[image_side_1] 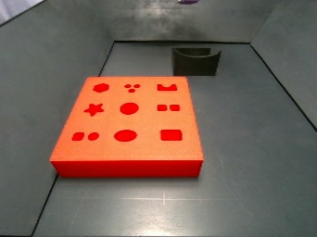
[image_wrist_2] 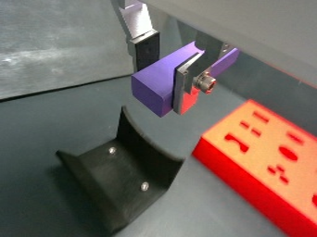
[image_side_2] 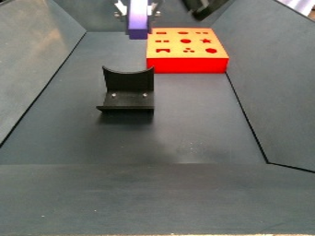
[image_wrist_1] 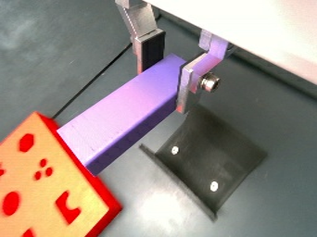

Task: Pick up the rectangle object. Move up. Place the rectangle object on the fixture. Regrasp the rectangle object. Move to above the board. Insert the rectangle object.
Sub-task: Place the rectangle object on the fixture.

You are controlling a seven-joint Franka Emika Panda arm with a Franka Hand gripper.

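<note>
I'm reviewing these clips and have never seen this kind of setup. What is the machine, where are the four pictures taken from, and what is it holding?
It is a single robot arm ending in a two-finger pincer. Two cameras ride on its wrist and look down past the fingers; two stand fixed beside the table. The pincer is raised in the air, shut on the purple rectangle object. Below it on the dark floor stands the fixture, a dark bracket that is empty. Further along lies the red board with cut-out shapes, none filled.

dark grey floor (image_side_1: 186,199), sloped side walls (image_side_2: 37,88)
</note>
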